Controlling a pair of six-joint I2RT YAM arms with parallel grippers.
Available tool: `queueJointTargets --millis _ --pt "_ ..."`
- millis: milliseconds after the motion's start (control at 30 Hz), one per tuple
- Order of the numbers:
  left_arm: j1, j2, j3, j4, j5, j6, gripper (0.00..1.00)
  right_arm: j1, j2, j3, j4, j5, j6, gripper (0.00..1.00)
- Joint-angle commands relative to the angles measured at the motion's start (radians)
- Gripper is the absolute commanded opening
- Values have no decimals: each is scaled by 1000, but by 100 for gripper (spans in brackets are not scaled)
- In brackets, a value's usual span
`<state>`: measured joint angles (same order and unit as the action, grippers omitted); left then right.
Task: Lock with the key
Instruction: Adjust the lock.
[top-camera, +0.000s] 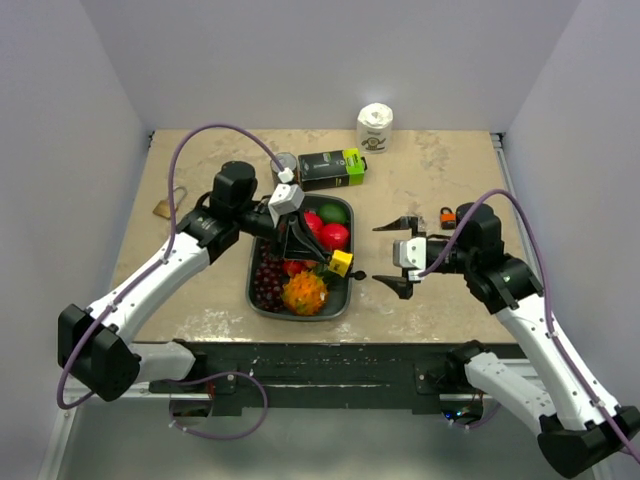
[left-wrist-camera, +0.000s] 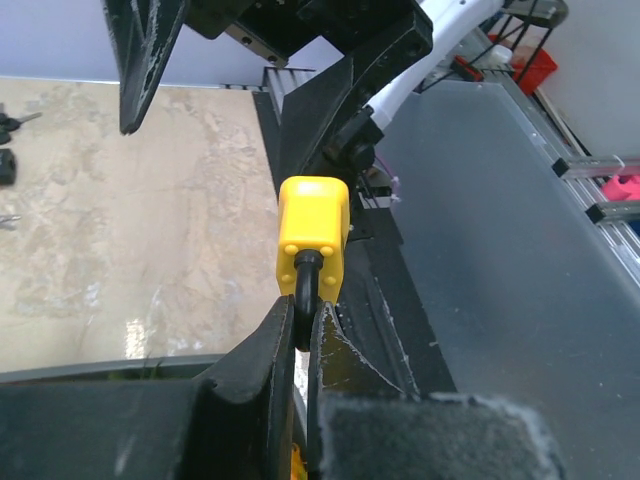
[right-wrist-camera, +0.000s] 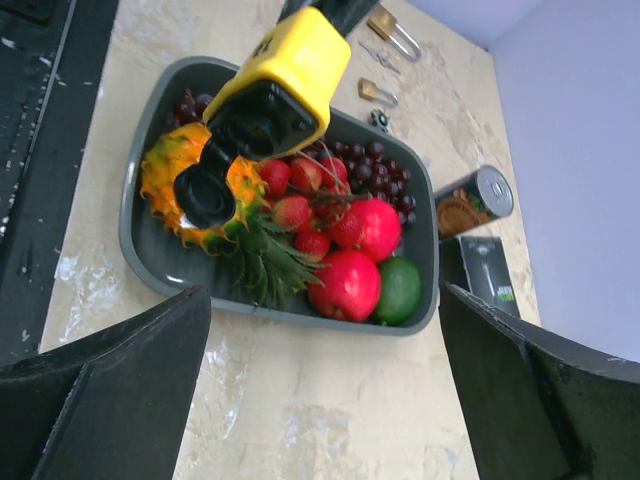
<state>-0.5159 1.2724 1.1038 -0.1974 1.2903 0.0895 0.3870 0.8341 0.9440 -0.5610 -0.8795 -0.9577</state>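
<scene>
My left gripper (top-camera: 333, 262) is shut on the black shackle of a yellow padlock (top-camera: 342, 262) and holds it above the right side of the fruit tray (top-camera: 349, 212). In the left wrist view the shackle is pinched between the fingertips (left-wrist-camera: 283, 330), with the yellow body (left-wrist-camera: 313, 235) just beyond them. A key with a round black head (right-wrist-camera: 205, 195) sticks out of the bottom of the padlock (right-wrist-camera: 285, 75); it also shows in the top view (top-camera: 358, 275). My right gripper (top-camera: 392, 256) is open and empty, just right of the key, its jaws wide apart (right-wrist-camera: 325, 295).
The grey tray (right-wrist-camera: 135, 255) holds pomegranates, a lime, grapes, lychees and a spiky orange fruit. A brass padlock (top-camera: 170, 205) and keys lie far left. An orange padlock (top-camera: 446, 215) lies near the right arm. A can (top-camera: 283, 163), a black-green box (top-camera: 330, 168) and a white roll (top-camera: 375, 127) stand behind.
</scene>
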Motion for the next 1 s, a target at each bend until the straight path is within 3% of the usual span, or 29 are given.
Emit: queueJointTargets --millis 0,400,733,967 --pt "-45 -11 62 18 27 -5 0 53 -9 29 3 7 -35 97" --pt "-75 8 68 33 0 -27 0 108 -26 75 -42 -19 -10 90" --pt "-104 22 82 -5 -8 9 0 113 -3 96 -1 -27 40 65" --pt "-105 22 65 6 -31 0 0 128 -1 121 16 -62 115 62"
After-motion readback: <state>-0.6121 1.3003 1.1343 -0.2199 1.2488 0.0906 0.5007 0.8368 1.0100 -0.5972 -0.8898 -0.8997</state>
